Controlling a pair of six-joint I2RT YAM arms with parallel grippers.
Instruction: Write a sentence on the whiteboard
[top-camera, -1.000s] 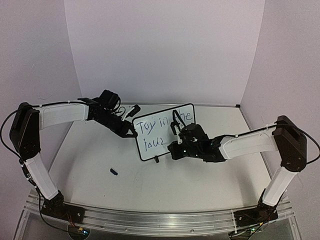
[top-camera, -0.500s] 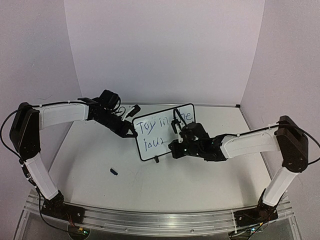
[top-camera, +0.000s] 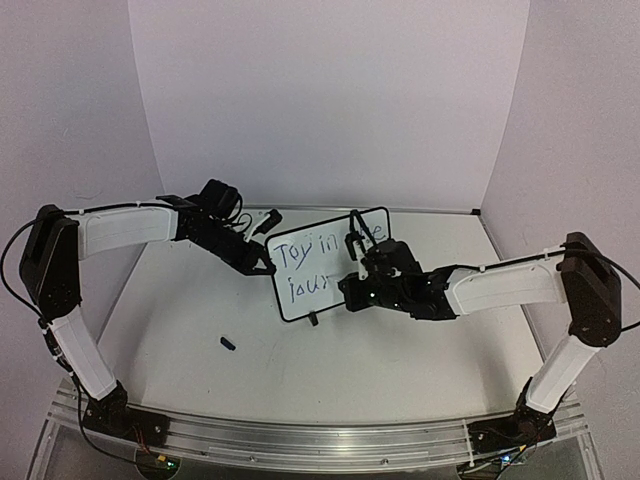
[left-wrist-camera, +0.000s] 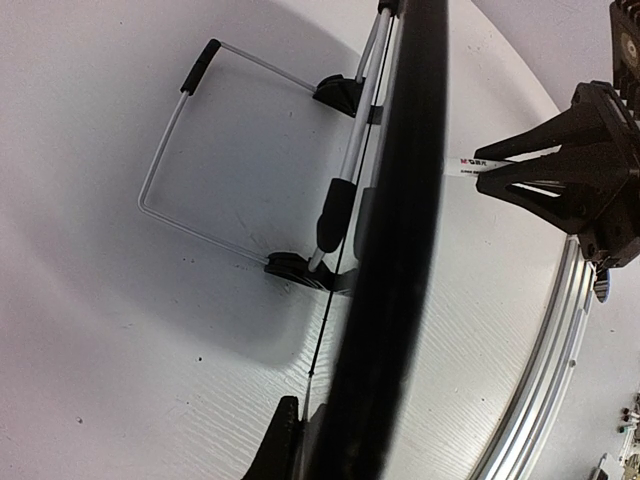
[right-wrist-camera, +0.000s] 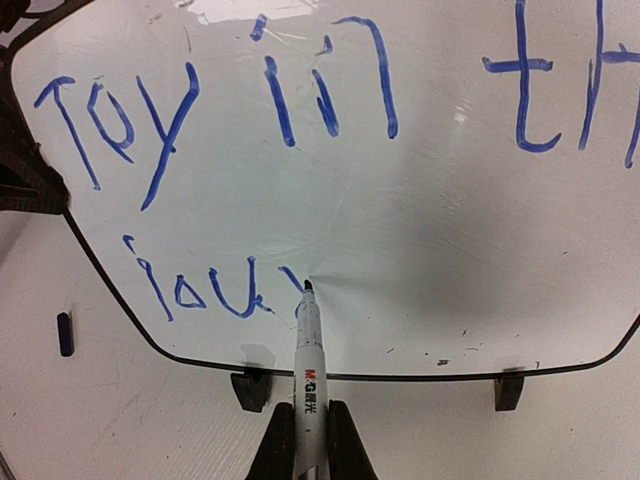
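The whiteboard (top-camera: 325, 290) stands upright mid-table on two small black feet. Blue lettering, the sentence (right-wrist-camera: 280, 110), reads "Toy in the" on the top line and "jour" below it (right-wrist-camera: 200, 290). My right gripper (right-wrist-camera: 305, 440) is shut on a slim white marker (right-wrist-camera: 309, 385), whose tip touches the board at the end of the lower line. My left gripper (top-camera: 262, 262) is shut on the board's left edge (left-wrist-camera: 395, 250), seen edge-on in the left wrist view. The right gripper's fingers (left-wrist-camera: 560, 165) and the marker (left-wrist-camera: 480, 162) show beyond that edge.
A small dark marker cap (top-camera: 228, 343) lies on the table left of the board, also in the right wrist view (right-wrist-camera: 65, 334). A wire stand (left-wrist-camera: 190, 140) props the board from behind. The table's metal front rail (top-camera: 320, 440) runs along the near edge.
The right gripper and marker have shifted slightly right and up along the lower line; the blue stroke there has grown. The left arm and board have not moved.
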